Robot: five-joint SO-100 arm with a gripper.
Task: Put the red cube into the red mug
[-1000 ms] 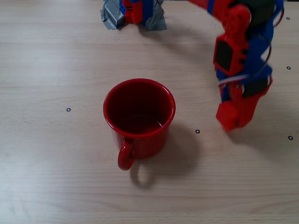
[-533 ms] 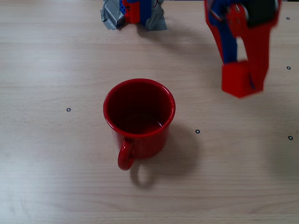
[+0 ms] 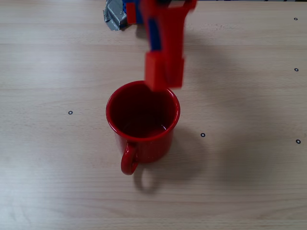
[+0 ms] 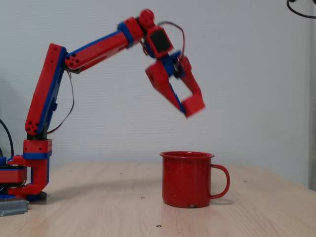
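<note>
Fixed views both show the red cube (image 3: 164, 71) (image 4: 194, 106) pinched at the tip of our gripper (image 3: 165, 67) (image 4: 191, 104), lifted clear of the table (image 3: 249, 182). Its edges are blurred in both pictures, so we cannot make out exactly how the fingers meet its faces, but the jaws are closed against it and it hangs with no other support.

From overhead, the cube overlaps the far rim of the red mug (image 3: 143, 120), a little to the right of the mug's middle. From the side, we see that it is well above the mug (image 4: 187, 178), with open air between the two, roughly over the mug's opening.

The mug stands upright on the pale wooden table (image 4: 98, 207). Its loop handle (image 3: 128, 160) points toward the near edge in the overhead picture and to the right in the side picture (image 4: 220, 181). We see a dark interior, glossy walls and faint white speckles on the outside.

Our arm (image 4: 98, 48) is red and blue; it rises from its base (image 4: 29, 177) at the left of the side picture and bends down toward the mug. Grey tape (image 3: 114, 15) holds the base at the far edge of the table.
</note>
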